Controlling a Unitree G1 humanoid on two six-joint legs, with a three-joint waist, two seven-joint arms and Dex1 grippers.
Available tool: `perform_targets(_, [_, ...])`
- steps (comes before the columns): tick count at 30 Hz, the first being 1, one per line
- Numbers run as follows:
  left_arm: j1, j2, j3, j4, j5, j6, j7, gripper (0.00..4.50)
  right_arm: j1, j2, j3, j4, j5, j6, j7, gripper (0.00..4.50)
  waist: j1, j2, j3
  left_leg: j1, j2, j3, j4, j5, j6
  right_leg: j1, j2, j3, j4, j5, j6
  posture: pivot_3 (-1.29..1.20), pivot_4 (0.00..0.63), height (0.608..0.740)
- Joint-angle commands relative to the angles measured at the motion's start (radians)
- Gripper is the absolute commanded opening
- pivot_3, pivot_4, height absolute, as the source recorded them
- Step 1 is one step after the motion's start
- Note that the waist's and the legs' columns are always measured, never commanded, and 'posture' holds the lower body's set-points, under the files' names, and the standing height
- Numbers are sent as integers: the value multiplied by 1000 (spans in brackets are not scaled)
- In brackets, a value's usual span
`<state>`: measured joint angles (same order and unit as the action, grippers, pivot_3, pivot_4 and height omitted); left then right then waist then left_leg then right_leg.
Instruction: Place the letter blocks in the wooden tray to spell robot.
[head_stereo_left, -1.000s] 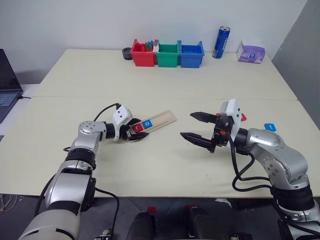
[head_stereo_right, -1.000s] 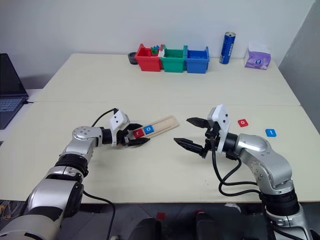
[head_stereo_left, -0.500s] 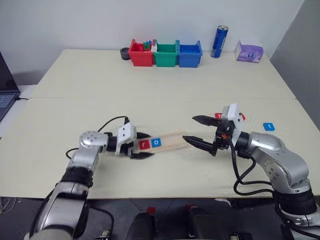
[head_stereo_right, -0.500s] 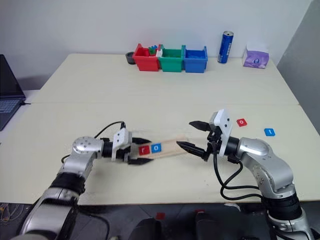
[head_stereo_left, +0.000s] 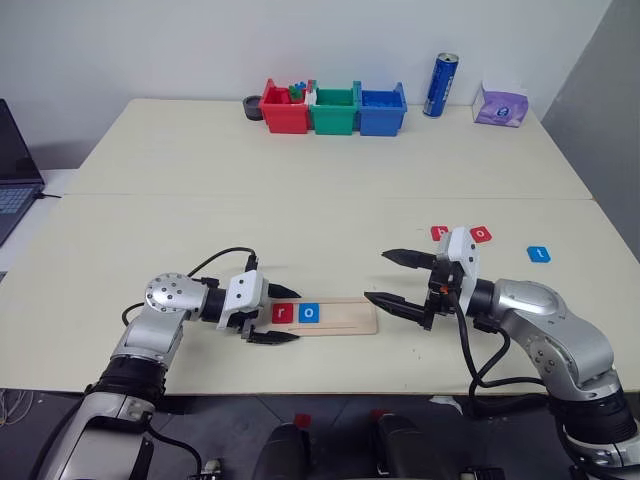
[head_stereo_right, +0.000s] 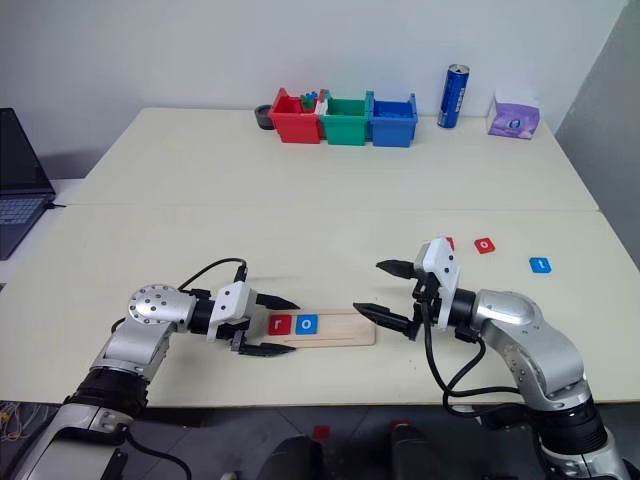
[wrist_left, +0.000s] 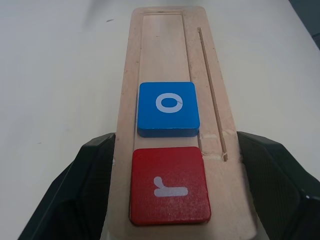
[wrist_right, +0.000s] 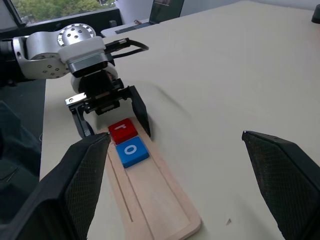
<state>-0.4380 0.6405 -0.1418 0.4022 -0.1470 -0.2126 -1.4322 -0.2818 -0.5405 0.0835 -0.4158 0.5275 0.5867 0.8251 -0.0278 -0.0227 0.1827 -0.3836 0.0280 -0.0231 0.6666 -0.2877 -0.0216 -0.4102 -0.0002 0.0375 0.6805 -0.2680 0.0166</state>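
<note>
The left end effector (head_stereo_left: 272, 318) is clamped across the end of the wooden tray (head_stereo_left: 345, 315), where the red r tile (head_stereo_left: 281, 314) and blue o tile (head_stereo_left: 309, 313) sit. The right end effector (head_stereo_left: 396, 279) hangs with its fingers wide apart and nothing between them. The b looks due next, so that arm likely must reach back to the loose tiles (head_stereo_left: 481, 233) behind it on the counter (head_stereo_left: 300, 215).

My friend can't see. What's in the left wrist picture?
A long light-wood tray holds two square letter tiles in its groove: a blue "o" tile and a red "r" tile right beside it. Two black fingers flank the tray's red-tile end.

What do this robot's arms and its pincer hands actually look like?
Both arms are rounded silver-grey metal shells with black joints and loose black cables looping outside. Each ends in a white block carrying two black, pointed fingers: the left gripper and the right gripper. The left arm has a round silver disc with small holes.
</note>
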Motion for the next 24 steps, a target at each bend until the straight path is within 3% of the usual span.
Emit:
perform_targets(1, [-15,-5,-6,14,3,-34,8,3404,2,-4,-2,-33,-7,-29,2,4500,-1,0,0,0,0,0,0,0,0,0,0,0,0,0,0,0,150,740])
perform_targets(9, [-14,-11,-11,35,4,-41,12,3404,-6,-2,-8,-20,-13,-36,0,4500,-1,0,0,0,0,0,0,0,0,0,0,0,0,0,0,0,150,740])
perform_targets(10, [-17,-12,-10,39,2,-36,13,4128,-7,-2,-9,-18,-14,-35,0,4500,-1,0,0,0,0,0,0,0,0,0,0,0,0,0,0,0,150,740])
perform_targets(12, [-20,-11,-10,42,0,-32,10,4476,-8,-2,-10,-18,-14,-34,-1,4500,-1,0,0,0,0,0,0,0,0,0,0,0,0,0,0,0,150,740])
perform_targets(24, [-29,72,22,-36,-49,111,-44,4476,17,-11,-52,-40,7,-4,-27,4500,-2,0,0,0,1,0,0,0,0,0,1,0,0,0,0,0,150,740])
